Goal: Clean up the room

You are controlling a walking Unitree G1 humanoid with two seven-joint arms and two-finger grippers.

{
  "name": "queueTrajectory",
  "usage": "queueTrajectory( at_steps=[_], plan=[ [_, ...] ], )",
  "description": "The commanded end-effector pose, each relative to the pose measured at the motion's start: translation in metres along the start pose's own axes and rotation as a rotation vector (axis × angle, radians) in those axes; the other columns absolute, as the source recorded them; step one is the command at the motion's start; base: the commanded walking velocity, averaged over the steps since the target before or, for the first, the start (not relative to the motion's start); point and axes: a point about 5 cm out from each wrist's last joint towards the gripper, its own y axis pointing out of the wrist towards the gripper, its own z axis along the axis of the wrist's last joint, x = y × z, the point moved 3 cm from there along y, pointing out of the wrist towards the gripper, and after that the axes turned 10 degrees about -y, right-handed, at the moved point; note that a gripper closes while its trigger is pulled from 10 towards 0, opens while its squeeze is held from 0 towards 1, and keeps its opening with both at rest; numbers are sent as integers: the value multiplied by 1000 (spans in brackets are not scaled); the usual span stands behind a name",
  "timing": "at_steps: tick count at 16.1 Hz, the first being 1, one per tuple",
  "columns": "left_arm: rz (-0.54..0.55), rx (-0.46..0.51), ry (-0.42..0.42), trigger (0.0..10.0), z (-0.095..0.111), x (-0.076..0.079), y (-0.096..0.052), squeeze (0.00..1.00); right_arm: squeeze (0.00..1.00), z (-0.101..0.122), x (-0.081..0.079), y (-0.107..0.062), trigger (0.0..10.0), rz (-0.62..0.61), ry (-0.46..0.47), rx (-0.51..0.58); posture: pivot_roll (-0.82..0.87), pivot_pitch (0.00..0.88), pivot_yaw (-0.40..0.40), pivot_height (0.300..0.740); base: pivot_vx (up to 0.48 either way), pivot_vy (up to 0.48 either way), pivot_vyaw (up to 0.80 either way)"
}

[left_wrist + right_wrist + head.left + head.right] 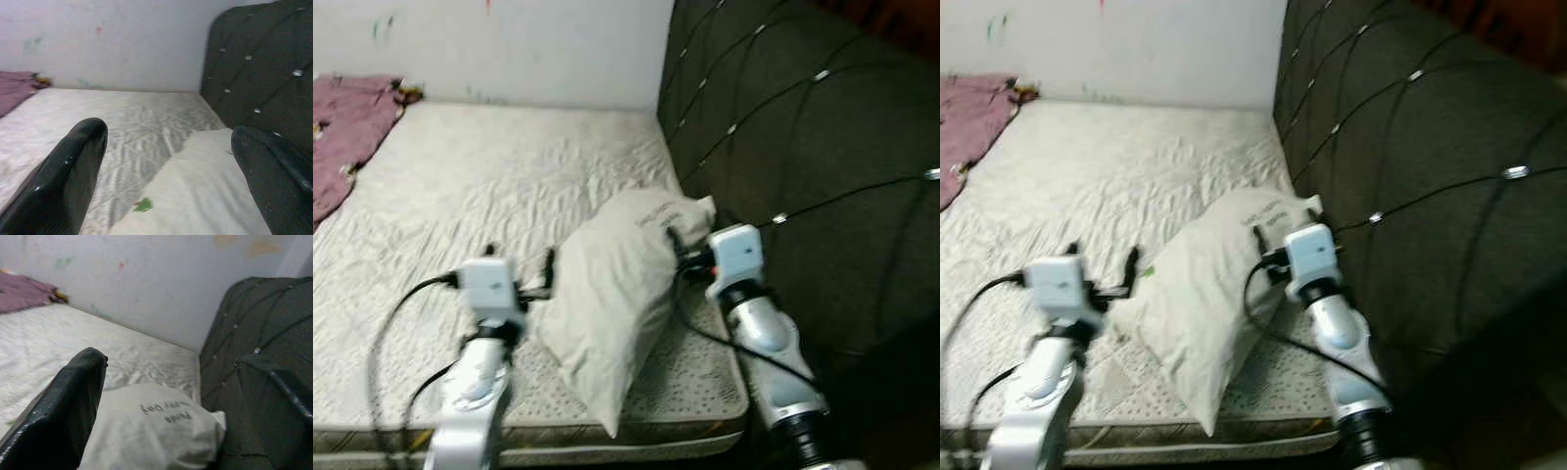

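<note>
Cream, creased pillow (pixel 612 294) with small lettering sits between both grippers' spread fingers (pixel 68 171).

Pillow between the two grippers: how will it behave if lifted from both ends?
The pillow looks soft and creased, so it will likely sag in the middle and deform under the fingers. It is probably light for its bulk. Its fabric cover should grip rather than slip, though the left gripper and right gripper, both open, may pinch only loose cover.
</note>
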Motion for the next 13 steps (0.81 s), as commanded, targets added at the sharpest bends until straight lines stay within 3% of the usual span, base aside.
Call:
queueTrajectory(
  at_steps=[1, 4, 7, 13],
  plan=[
    [12, 0, 9, 10000, 2, -3, -2, 0, 0, 1, 2, -1, 10000, 6, -4, -2, -23, 24, -54, 740, 0, 0, 0],
    [81, -7, 80, 10000, 3, -17, -17, 0, 0, -2, 9, -13, 10000, 14, -12, -13, -23, 28, -55, 740, 0, 0, 0],
    [88, -13, 59, 10000, 6, -32, -33, 0, 0, 4, 8, -26, 10000, 73, -6, 1, -11, 37, -58, 740, 0, 0, 0],
    [83, -28, 65, 10000, 3, -30, -32, 0, 0, -1, 10, -33, 10000, 79, -7, -30, -10, 35, -61, 740, 0, 0, 0]
  ],
)
